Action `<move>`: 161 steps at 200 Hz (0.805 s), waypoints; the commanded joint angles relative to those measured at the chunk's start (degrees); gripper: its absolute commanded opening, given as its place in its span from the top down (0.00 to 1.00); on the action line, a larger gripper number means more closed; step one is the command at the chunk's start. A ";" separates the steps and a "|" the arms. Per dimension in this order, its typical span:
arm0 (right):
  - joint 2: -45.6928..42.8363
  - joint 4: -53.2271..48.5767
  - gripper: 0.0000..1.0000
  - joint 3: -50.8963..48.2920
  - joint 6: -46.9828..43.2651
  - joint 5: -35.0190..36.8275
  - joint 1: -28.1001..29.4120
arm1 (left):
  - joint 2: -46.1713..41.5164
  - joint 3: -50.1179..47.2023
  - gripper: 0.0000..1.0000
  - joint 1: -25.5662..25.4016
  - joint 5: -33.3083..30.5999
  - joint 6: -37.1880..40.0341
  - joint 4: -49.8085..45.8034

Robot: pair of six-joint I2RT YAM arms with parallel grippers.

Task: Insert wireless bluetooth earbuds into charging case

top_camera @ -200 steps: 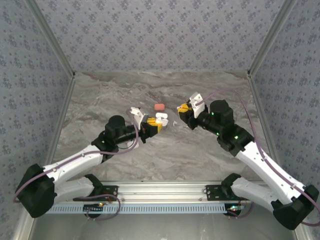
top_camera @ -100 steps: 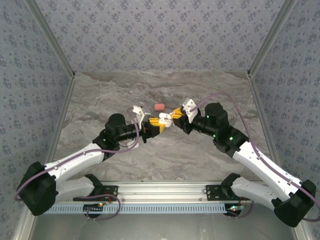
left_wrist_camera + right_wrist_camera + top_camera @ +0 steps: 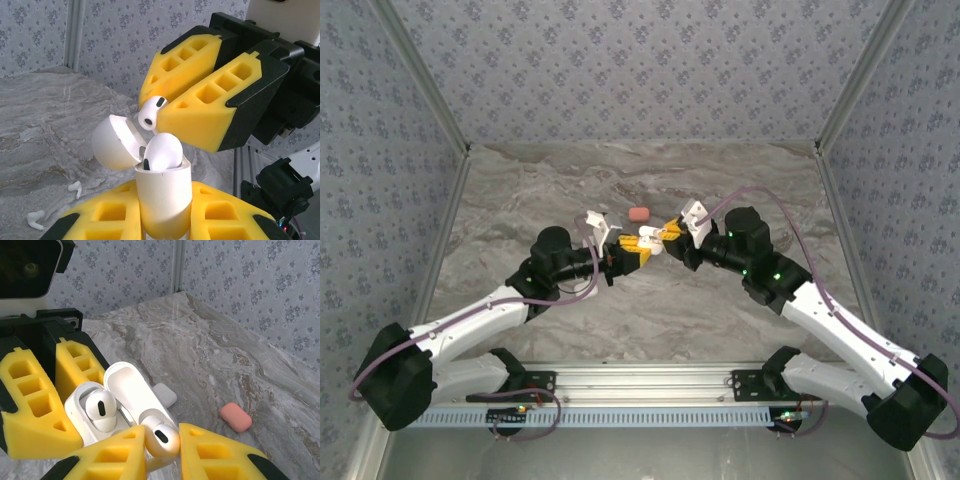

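Left gripper (image 3: 162, 222), its blocky yellow pads cut with hollow cells, is clamped around a glossy white charging case (image 3: 162, 197). We see the rounded lid (image 3: 114, 142) hinged open and one smooth earbud (image 3: 162, 150) seated inside. Right gripper (image 3: 162, 450) pinches a second white earbud (image 3: 161, 439) just above the case's mouth, beside the first. Two loose earbuds (image 3: 75, 188) and a matte coral pebble-shaped case (image 3: 236, 416) lie on the veined, marble-patterned tabletop (image 3: 215, 355).

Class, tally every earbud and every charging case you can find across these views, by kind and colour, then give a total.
White earbuds: 4 (one seated, one held, two loose)
White cases: 2 (one open, one closed)
Coral case: 1
Total: 7
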 commanded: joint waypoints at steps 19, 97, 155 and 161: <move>-0.06 0.64 0.78 -0.56 -0.36 -2.03 0.47 | 0.12 2.61 1.00 -0.23 1.08 -0.67 3.64; -0.76 -0.19 0.74 -0.79 1.16 -7.67 -0.22 | -0.13 1.83 1.00 -0.24 0.90 -1.13 5.23; -3.56 0.48 0.53 1.78 5.17 -14.83 -4.33 | -0.31 1.23 1.00 -0.23 0.95 -1.48 6.68; -3.74 0.44 0.52 2.15 5.85 -15.03 -4.87 | -0.35 1.14 1.00 -0.23 0.93 -1.47 6.78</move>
